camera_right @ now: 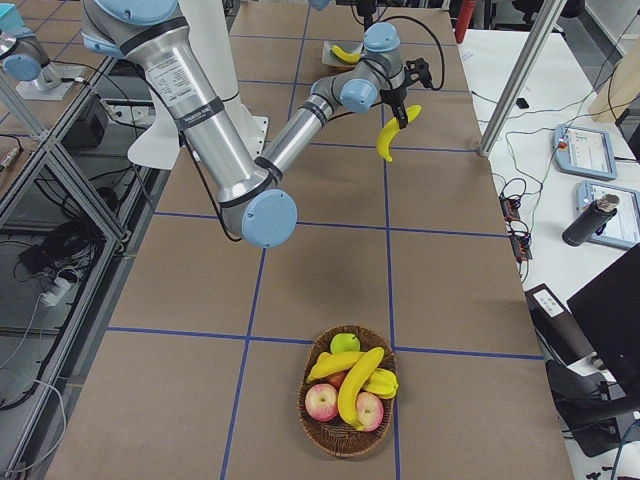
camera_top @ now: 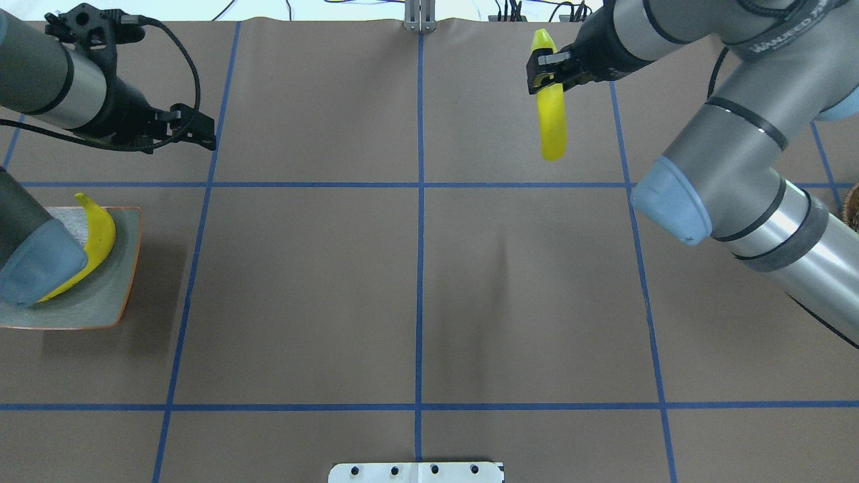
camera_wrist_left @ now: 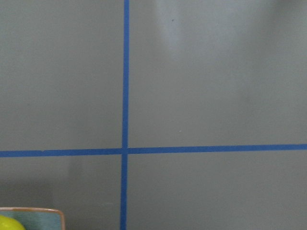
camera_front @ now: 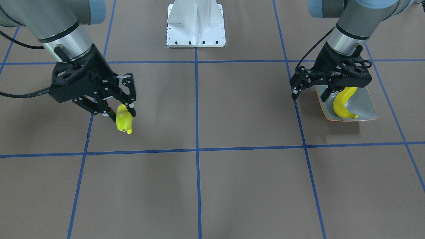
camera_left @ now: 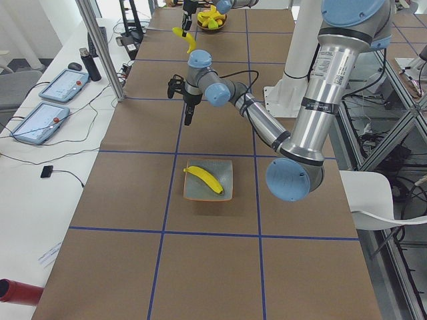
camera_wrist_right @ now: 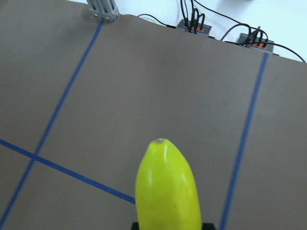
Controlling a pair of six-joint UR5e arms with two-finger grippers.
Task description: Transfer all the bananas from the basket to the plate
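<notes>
In the front-facing view, the right gripper (camera_front: 123, 114) is pinching the carried banana (camera_front: 124, 122) near one end, and the fruit is hanging clear above the table (camera_front: 232, 186). The left gripper (camera_front: 308, 96) is hovering with its fingers spread and nothing between them, high above the table, off to the side of the plate (camera_front: 365, 103), where the plated banana (camera_front: 342, 104) is lying. From overhead, the carried banana is pointing lengthwise toward the robot, well apart from the plate at the table's left side. In the left exterior view, the plated banana is lying diagonally across the dish. In the right exterior view, the basket (camera_right: 345, 445) is holding the basket bananas (camera_right: 355, 385) among apples (camera_right: 322, 402). The left wrist camera is catching a plate corner beside blue tape lines (camera_wrist_left: 125, 96). The right wrist camera is showing the carried banana's tip.
</notes>
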